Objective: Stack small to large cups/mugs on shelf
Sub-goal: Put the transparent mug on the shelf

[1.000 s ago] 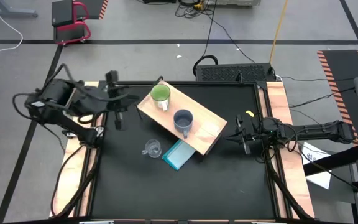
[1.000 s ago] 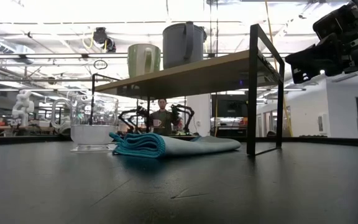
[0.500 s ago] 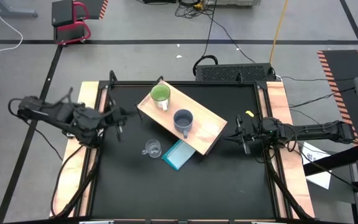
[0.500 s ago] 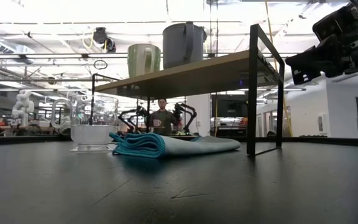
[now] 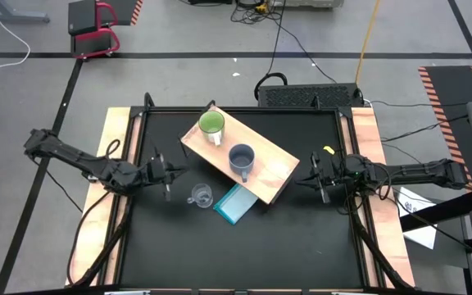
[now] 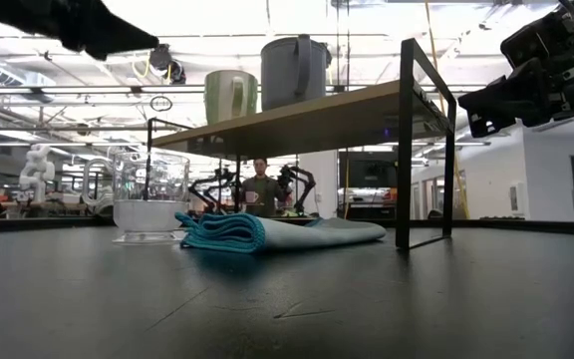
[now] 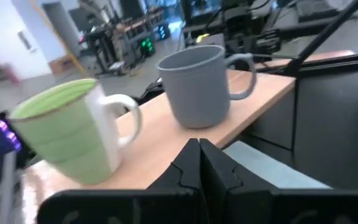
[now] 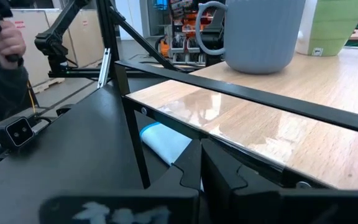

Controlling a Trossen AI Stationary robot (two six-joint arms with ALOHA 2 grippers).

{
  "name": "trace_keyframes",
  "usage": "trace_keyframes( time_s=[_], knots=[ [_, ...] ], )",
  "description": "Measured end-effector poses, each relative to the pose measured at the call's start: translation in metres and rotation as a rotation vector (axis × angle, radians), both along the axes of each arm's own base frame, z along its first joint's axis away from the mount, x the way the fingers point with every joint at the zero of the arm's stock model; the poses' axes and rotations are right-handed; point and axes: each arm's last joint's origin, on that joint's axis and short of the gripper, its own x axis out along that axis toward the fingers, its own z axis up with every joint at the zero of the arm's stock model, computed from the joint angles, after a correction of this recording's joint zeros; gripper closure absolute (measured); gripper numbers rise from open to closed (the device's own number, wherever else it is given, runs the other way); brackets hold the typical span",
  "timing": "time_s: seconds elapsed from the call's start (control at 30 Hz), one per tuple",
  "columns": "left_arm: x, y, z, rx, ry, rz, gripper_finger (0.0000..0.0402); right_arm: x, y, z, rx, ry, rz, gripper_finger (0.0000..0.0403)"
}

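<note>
On the wooden shelf (image 5: 273, 174) stand the lime-green mug (image 5: 211, 125) and the grey-blue mug (image 5: 242, 159), both upright on their bases. The clear glass cup (image 5: 201, 195) stands on the black table just off the shelf's near-left side, upright in the low view (image 6: 150, 194). My left gripper (image 5: 166, 170) hovers shut a little left of the glass cup, facing the two mugs (image 7: 197, 84). My right gripper (image 5: 318, 177) waits shut at the shelf's right end, level with the shelf top (image 8: 247, 118).
A folded light-blue cloth (image 5: 236, 203) lies on the table beside the glass cup, partly under the shelf's near edge (image 6: 267, 231). The shelf's thin dark legs (image 6: 405, 150) stand around it. Wooden rails (image 5: 113, 205) border the table left and right. A person stands far behind the table (image 6: 259, 187).
My left arm has swung down and stretched out, carrying its gripper toward the table's near edge and right, closer to the glass cup; it now shows at the top left of the low view. The mugs, glass cup and right arm have kept still.
</note>
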Motion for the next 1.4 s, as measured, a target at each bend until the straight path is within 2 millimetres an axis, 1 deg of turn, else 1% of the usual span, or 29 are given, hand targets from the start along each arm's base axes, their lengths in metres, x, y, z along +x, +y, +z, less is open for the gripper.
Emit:
trace_keyframes(
  time_s=[0.07,0.13,0.47,0.77,0.87,1.3,1.4],
  knots=[
    [-0.001,0.000,-0.010,-0.005,-0.024,-0.010,0.0399,0.000,0.000,0.000,-0.002,0.000,0.000,0.0403],
    [-0.003,0.000,-0.016,-0.015,-0.044,-0.012,0.0398,0.000,0.000,0.000,-0.005,0.000,0.000,0.0403],
    [-0.012,0.003,-0.048,-0.052,-0.043,-0.007,0.0400,0.000,0.000,0.000,-0.005,0.001,0.000,0.0403],
    [-0.026,0.009,-0.084,-0.091,-0.096,0.011,0.0398,0.000,0.000,0.000,0.012,0.004,-0.002,0.0403],
    [-0.027,0.009,-0.087,-0.100,-0.079,0.014,0.0400,0.000,0.000,-0.001,0.018,0.009,0.015,0.0403],
    [-0.027,0.009,-0.087,-0.105,-0.079,-0.009,0.0399,0.000,0.001,-0.001,0.020,0.012,0.031,0.0403],
    [-0.027,0.008,-0.088,-0.108,-0.070,-0.046,0.0398,0.000,0.001,-0.001,0.020,0.012,0.032,0.0403]
  ],
)
